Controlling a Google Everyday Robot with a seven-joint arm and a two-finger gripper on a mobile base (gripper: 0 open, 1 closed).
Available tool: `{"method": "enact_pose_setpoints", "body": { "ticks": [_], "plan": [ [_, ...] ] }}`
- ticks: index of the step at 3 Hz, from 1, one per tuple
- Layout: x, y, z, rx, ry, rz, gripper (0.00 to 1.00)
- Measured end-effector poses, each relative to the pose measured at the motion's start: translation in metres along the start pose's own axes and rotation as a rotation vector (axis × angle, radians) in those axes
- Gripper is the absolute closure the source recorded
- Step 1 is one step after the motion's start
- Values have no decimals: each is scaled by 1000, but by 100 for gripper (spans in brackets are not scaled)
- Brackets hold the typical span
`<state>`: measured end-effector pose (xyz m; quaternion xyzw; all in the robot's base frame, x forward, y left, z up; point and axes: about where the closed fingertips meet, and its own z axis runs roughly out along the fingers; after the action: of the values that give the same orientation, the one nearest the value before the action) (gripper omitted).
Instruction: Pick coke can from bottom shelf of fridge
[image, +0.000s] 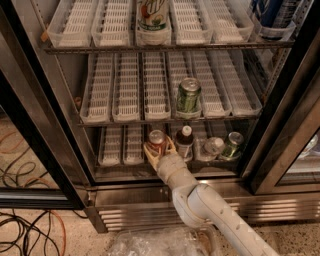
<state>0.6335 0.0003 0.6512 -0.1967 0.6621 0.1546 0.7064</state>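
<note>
Where fingers (149, 151) clasp (flanking): coke can (156, 140).

coke can (156, 139): red with silver top, upright, front of the bottom shelf (122, 146)
fridge (127, 196): door open
my gripper (159, 148): at the coke can
</note>
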Motion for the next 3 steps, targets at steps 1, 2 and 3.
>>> {"method": "enact_pose_setpoints", "body": {
  "ticks": [1, 2, 3],
  "plan": [
    [-6, 5, -10, -33, 6, -9, 100],
    [-6, 15, -27, -99, 38, -26, 100],
    [-4, 24, -47, -192, 84, -43, 100]
  ]
}}
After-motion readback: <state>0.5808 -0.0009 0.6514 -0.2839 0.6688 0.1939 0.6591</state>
